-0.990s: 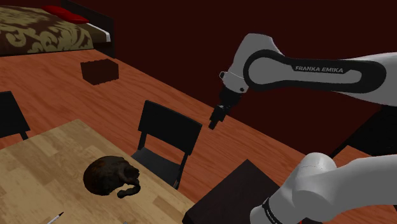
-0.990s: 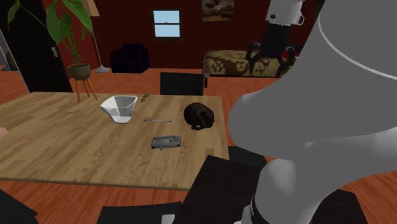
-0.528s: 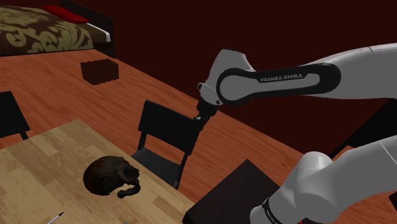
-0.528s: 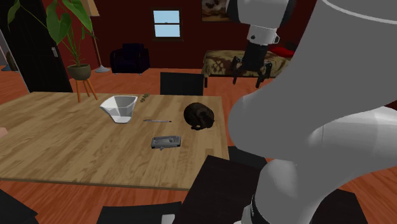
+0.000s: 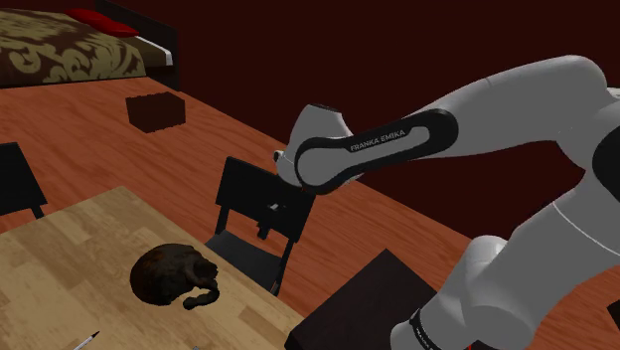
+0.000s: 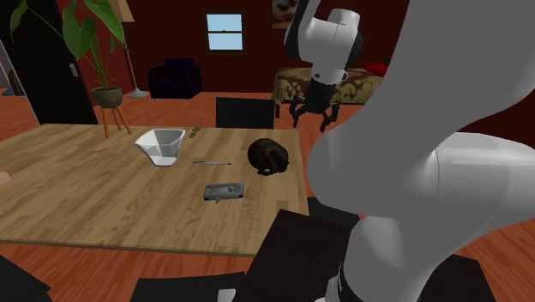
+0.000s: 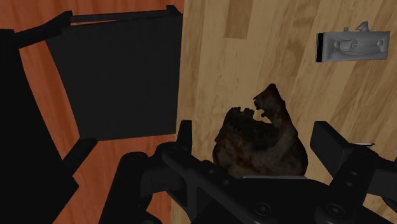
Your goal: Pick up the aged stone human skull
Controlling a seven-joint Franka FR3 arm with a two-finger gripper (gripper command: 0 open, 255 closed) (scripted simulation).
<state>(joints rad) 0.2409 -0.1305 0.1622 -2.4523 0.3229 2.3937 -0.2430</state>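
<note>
- The gripper point(image 6: 310, 120) hangs in the air with its fingers point(image 7: 329, 145) apart. Nothing is clasped between them.
- In the wrist view, the skull point(image 7: 261, 143) shows below, in the gap between the fingers, and they do not touch it. It is a dark brown, mottled lump.
- The skull lies on the wooden worktop point(image 6: 86, 189), close to the edge by the black chair point(image 5: 238, 189).
- In the shoulder view the gripper sits over the chair's back, off to the side of the skull and well above it.
- This looks like the approach step, with the grasp not yet begun.
- The next move calls for carrying the hand over the skull and lowering it with the fingers wide enough to straddle the rounded sides. Then it should close and lift.
- The lumpy shape may slip, so a grip across its broadest part seems safest.
- Farther along the worktop lie a small grey clip-like thing point(image 6: 224, 190), a thin pen point(image 6: 212, 162) and a white bowl point(image 6: 160, 144), all apart from the skull.
- Farthest off stands a patterned bed point(image 5: 60, 50).
</note>
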